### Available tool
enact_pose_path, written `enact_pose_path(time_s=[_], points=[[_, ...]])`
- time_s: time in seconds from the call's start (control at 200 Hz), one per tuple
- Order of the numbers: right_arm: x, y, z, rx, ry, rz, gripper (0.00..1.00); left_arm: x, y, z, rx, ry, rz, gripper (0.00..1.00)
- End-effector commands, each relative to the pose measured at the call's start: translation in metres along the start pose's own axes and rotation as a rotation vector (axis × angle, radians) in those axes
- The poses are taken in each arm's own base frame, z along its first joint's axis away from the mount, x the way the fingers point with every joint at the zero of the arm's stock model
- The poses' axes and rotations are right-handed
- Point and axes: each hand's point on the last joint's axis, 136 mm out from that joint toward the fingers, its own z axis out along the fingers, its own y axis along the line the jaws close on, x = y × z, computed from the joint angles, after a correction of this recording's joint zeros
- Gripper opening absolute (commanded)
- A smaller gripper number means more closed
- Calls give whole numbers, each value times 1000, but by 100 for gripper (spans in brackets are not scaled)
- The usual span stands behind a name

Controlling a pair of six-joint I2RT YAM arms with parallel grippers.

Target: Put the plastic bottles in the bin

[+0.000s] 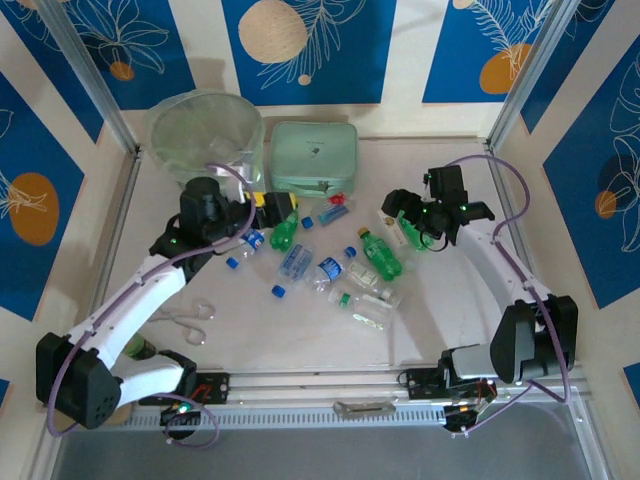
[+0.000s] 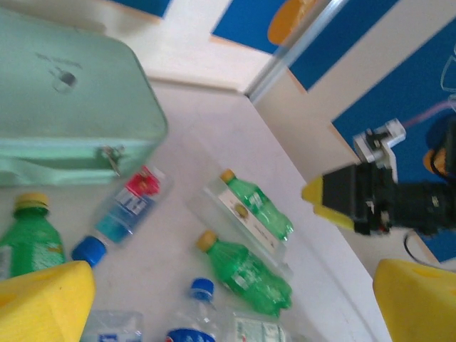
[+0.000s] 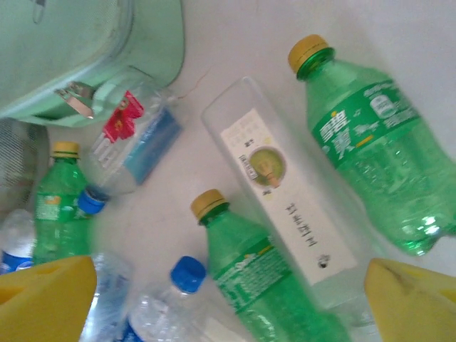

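Top external, left gripper (image 1: 272,207) spread empty near bin (image 1: 170,150), right gripper (image 1: 405,228) spread empty above plastic bottles (image 1: 335,270), clustered at table (image 1: 300,340) centre.

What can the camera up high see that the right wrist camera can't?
Top view: the whole round bin, the scissors, and the whole left arm and right arm. Right wrist view, up close: the zip pull on the mint-green case and the little picture on the label of the clear bottle. Both: that case, green bottles with yellow caps, and the red-labelled bottle.
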Motion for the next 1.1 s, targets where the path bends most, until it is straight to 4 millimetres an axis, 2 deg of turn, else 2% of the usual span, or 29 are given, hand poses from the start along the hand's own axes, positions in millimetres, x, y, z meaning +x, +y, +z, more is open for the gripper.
enact_pose_path(time_s=[0.0, 0.135, 0.305, 0.525, 0.64, 0.78, 1.095], points=[[2, 2, 4, -11, 67, -169, 93, 17, -3, 6, 33, -5, -45, 100], [5, 7, 23, -16, 172, -280, 89, 38, 8, 10, 25, -3, -104, 100], [5, 10, 48, 18, 257, -390, 89, 57, 22, 8, -26, 35, -114, 100], [3, 7, 85, 135, 351, -535, 86, 77, 35, 7, -60, 65, -145, 100], [0, 5, 101, 183, 378, -591, 85, 79, 36, 7, -58, 67, -150, 100], [-1, 7, 116, 212, 409, -646, 78, 80, 36, 8, -57, 72, -143, 100], [2, -15, 140, 335, 454, -719, 79, 81, 37, 11, -59, 82, -138, 100]])
